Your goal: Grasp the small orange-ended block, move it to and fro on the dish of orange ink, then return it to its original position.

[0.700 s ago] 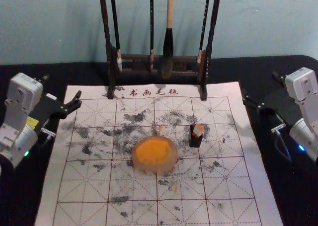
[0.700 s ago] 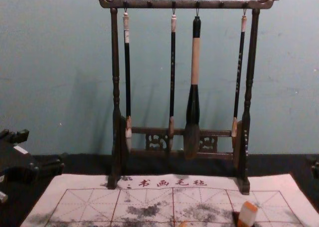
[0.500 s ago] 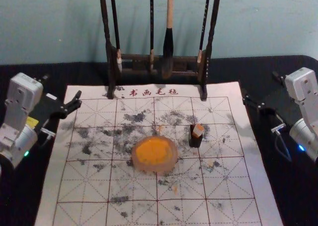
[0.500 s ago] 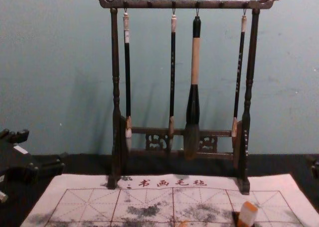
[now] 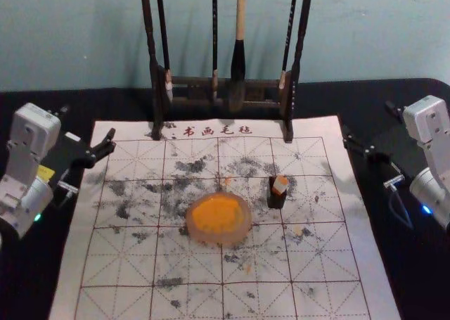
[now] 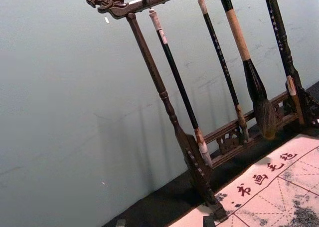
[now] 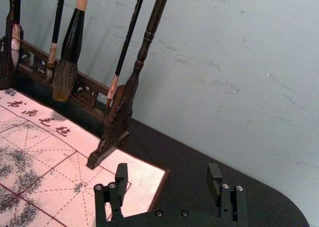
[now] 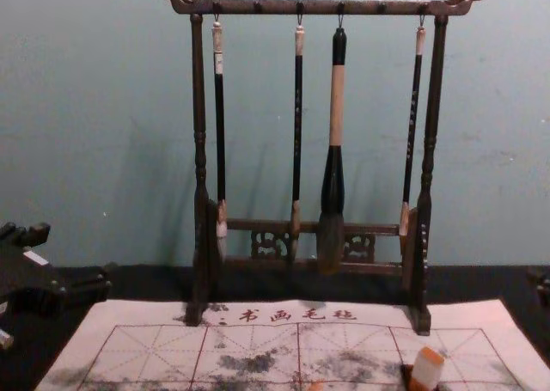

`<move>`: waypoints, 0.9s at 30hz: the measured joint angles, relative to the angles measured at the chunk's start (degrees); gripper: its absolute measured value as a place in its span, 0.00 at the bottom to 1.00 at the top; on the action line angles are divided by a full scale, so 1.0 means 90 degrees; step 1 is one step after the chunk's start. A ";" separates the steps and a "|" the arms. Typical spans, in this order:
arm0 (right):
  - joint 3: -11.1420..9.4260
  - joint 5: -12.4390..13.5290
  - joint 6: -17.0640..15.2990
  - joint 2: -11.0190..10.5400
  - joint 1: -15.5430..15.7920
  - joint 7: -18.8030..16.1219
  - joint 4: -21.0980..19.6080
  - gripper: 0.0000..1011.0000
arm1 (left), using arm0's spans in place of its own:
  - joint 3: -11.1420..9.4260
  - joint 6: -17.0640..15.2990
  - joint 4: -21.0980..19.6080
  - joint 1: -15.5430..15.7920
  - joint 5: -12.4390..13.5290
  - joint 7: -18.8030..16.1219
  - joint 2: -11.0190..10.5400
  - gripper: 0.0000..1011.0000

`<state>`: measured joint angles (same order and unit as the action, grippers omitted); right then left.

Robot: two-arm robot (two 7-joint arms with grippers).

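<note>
The small pale block (image 5: 280,186) with an orange end rests tilted on a small black holder (image 5: 275,201), right of the round dish (image 5: 246,228) of orange ink. In the chest view the block (image 8: 426,371) leans at the lower right, orange end up. My left gripper (image 5: 88,123) stands open and empty beyond the mat's left edge; the left wrist view shows the left gripper's (image 6: 164,221) tips apart at the bottom. On the far right side, well away from the block, my right gripper (image 5: 370,125) is open; in the right wrist view nothing is between the right gripper's (image 7: 167,174) fingers.
A dark wooden rack (image 5: 190,81) with several hanging brushes stands across the back edge of the gridded, ink-stained mat (image 5: 119,264). The mat lies on a black-covered table (image 5: 28,285), with a pale wall (image 5: 91,39) behind.
</note>
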<state>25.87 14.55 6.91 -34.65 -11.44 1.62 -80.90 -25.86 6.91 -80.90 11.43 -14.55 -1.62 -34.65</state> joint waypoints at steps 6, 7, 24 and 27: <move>0.0000 0.0000 0.0000 0.0000 0.0000 0.0000 0.0000 0.99 | 0.0000 0.0000 0.0000 0.0000 0.0000 0.0000 0.0000 0.99; 0.0000 0.0000 0.0000 0.0000 0.0000 0.0000 0.0000 0.99 | 0.0000 0.0000 0.0000 0.0000 0.0000 0.0000 0.0000 0.99; 0.0000 0.0000 0.0000 0.0000 0.0001 0.0000 0.0000 0.99 | 0.0000 0.0000 0.0000 0.0000 0.0000 0.0000 0.0000 0.99; 0.0000 0.0000 0.0000 0.0000 0.0000 0.0000 0.0000 0.99 | 0.0000 0.0000 0.0000 0.0000 0.0000 0.0000 0.0000 0.99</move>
<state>25.86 14.55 6.91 -34.65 -11.43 1.62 -80.90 -25.86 6.91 -80.90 11.43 -14.55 -1.62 -34.65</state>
